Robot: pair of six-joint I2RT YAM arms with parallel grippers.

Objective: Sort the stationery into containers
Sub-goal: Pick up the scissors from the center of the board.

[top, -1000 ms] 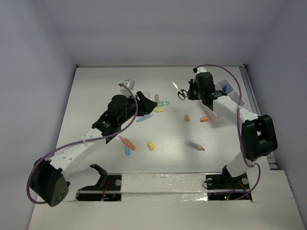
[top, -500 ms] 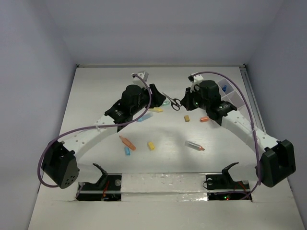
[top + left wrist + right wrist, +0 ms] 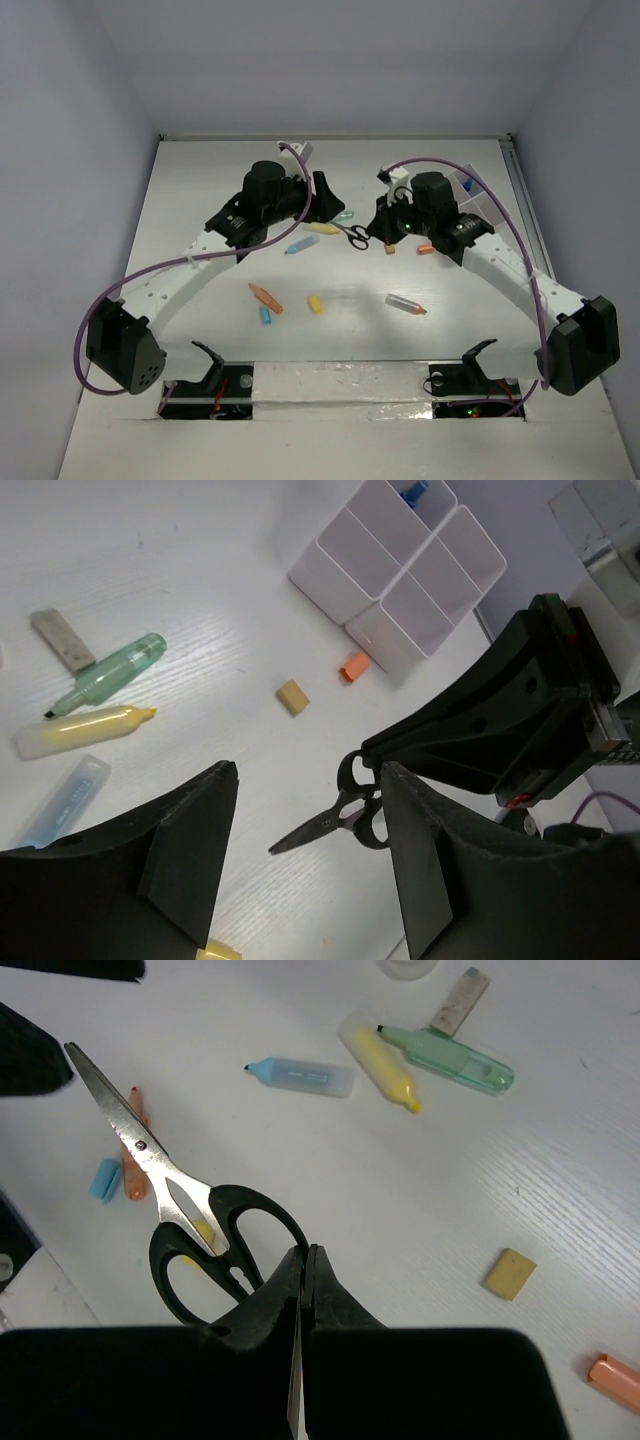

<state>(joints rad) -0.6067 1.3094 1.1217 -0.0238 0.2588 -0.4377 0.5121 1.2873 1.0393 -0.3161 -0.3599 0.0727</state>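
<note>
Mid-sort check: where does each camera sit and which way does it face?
Top external: fixed above and behind the bases, looking down on the table; both arms show whole.
Left wrist: on the left arm, looking through the open left gripper toward the tray; the right arm's end shows too.
Right wrist: on the right arm, looking down past the right gripper, shut on the scissors.
Shared: all three show the scissors; both wrist views show the yellow marker.

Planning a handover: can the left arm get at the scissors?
Probably yes. The left gripper is open and faces the scissors; their blades stick out clear of the right gripper, shut on a handle loop, with nothing between.
</note>
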